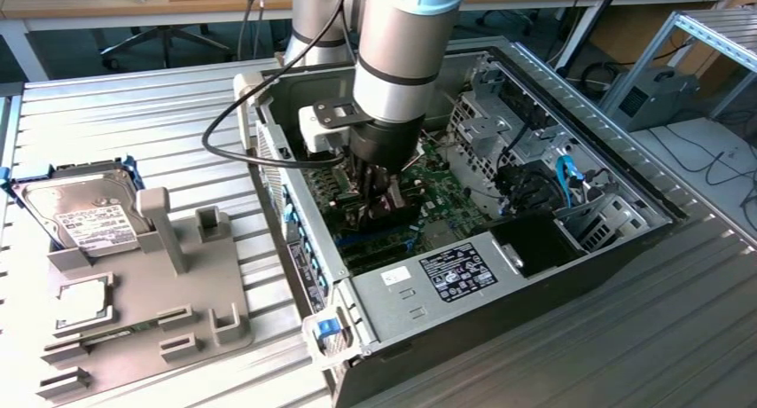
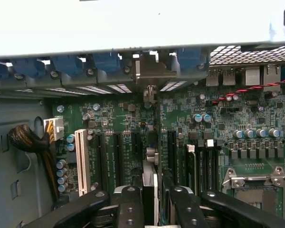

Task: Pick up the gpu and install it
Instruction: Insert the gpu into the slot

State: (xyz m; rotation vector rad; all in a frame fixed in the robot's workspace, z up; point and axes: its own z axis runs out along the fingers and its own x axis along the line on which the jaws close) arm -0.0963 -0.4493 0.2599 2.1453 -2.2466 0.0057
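The gpu (image 1: 393, 215) is a slim black card standing on edge, low over the green motherboard (image 1: 456, 204) inside the open computer case (image 1: 533, 275). My gripper (image 1: 381, 193) reaches down into the case and is shut on it. In the wrist view the gpu (image 2: 149, 183) runs edge-on between my black fingers (image 2: 128, 204), in line with the dark expansion slots. Its silver bracket end (image 2: 149, 71) sits at the rear slot openings under the blue latches (image 2: 107, 61). My gripper (image 2: 150, 211) holds the card's upper edge; whether the card's connector is in a slot is hidden.
A grey fixture (image 1: 154, 337) on the exterior view's left carries a silver hard drive (image 1: 83, 215) and a square CPU chip (image 1: 83, 303). Inside the case are the power supply (image 1: 449, 270), drive cages (image 1: 509, 115), an open CPU socket (image 2: 254, 190), a white slot (image 2: 81, 161) and a cable bundle (image 2: 28, 140).
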